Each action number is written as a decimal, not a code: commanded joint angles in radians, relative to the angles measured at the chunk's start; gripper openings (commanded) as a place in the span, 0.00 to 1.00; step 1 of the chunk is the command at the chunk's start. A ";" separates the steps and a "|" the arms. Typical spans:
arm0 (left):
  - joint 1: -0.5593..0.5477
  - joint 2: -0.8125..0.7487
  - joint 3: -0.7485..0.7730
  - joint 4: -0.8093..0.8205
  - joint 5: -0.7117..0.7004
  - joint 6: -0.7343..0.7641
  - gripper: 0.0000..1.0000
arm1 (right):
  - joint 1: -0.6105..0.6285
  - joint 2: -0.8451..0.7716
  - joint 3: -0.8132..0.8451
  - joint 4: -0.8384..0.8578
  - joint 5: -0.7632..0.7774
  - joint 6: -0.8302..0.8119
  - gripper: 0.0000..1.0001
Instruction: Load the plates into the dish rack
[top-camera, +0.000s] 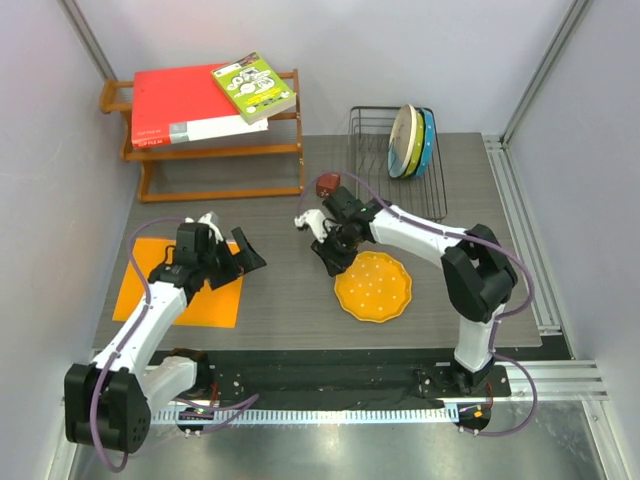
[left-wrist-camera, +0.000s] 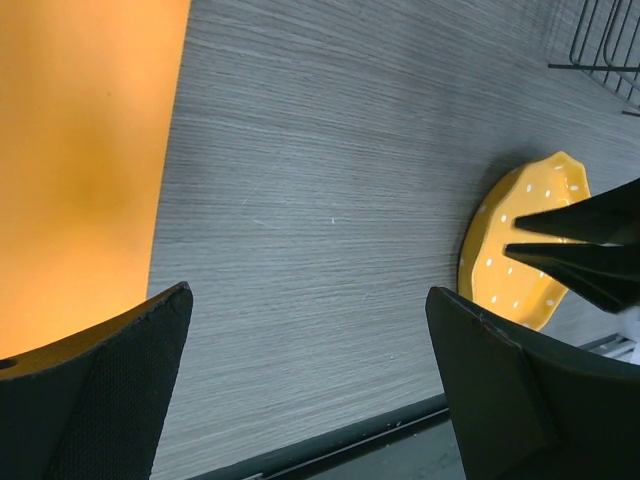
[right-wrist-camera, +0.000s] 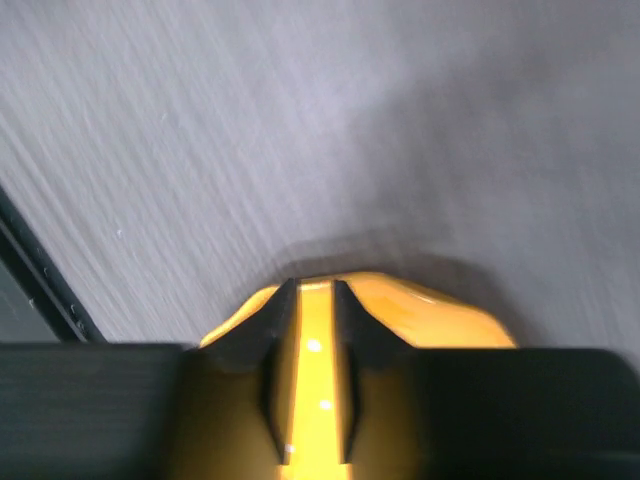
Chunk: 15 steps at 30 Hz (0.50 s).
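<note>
The orange-yellow white-dotted plate (top-camera: 373, 286) lies on the grey table, in front of the black wire dish rack (top-camera: 375, 128). My right gripper (top-camera: 333, 262) is at the plate's upper-left rim. In the right wrist view its fingers (right-wrist-camera: 315, 285) stand close together with a strip of the plate (right-wrist-camera: 316, 380) between them, opening at the rim. The left wrist view shows the plate (left-wrist-camera: 510, 285) with those fingers on it. The cream plate (top-camera: 402, 140), lime green plate (top-camera: 414, 118) and blue plate (top-camera: 429, 150) stand upright in the rack. My left gripper (top-camera: 238, 258) (left-wrist-camera: 308, 295) is open and empty.
An orange rectangular mat (top-camera: 180, 280) (left-wrist-camera: 80, 150) lies under the left arm. A wooden slatted shelf (top-camera: 220, 150) with books stands at the back left. A small dark brown object (top-camera: 328, 185) sits by the rack's left side. Walls close in on both sides.
</note>
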 joint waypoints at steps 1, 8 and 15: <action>-0.015 0.069 -0.010 0.111 0.078 -0.032 0.99 | -0.041 -0.205 0.009 0.053 0.094 0.157 0.49; -0.294 0.244 0.012 0.344 0.135 -0.044 0.93 | -0.520 -0.466 -0.299 0.060 -0.183 0.512 0.81; -0.458 0.534 0.151 0.558 0.172 -0.124 0.80 | -0.696 -0.627 -0.573 0.146 -0.323 0.700 0.81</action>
